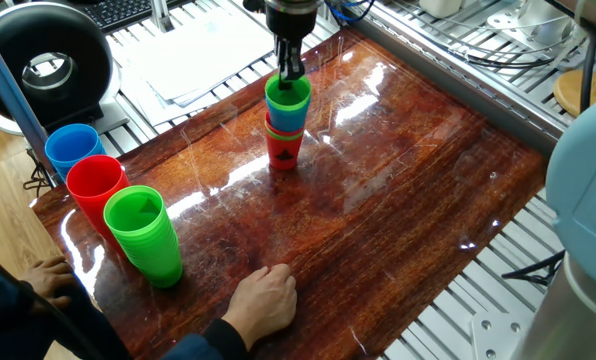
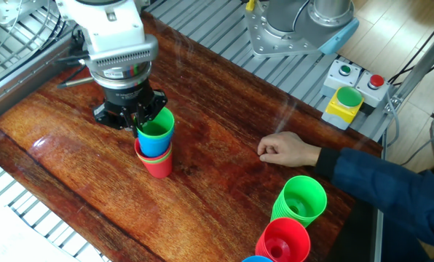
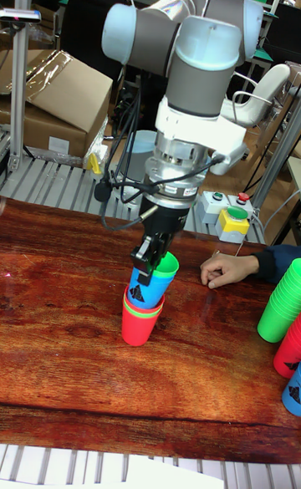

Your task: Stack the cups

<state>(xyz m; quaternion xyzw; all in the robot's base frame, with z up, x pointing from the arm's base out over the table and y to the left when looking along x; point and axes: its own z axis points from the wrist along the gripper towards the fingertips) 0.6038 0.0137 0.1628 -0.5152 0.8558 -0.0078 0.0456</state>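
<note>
A nested pile of cups stands at the far middle of the wooden table. A red cup with a black mark is at the bottom, a blue cup sits above it, and a green cup is on top. In the tall fixed view the blue cup and green cup lean slightly over the red cup. My gripper comes down from above and is shut on the near rim of the green cup.
Three tall single-colour piles stand at the table's corner: blue, red and green. A person's hand rests on the table edge. A button box sits beside the robot base.
</note>
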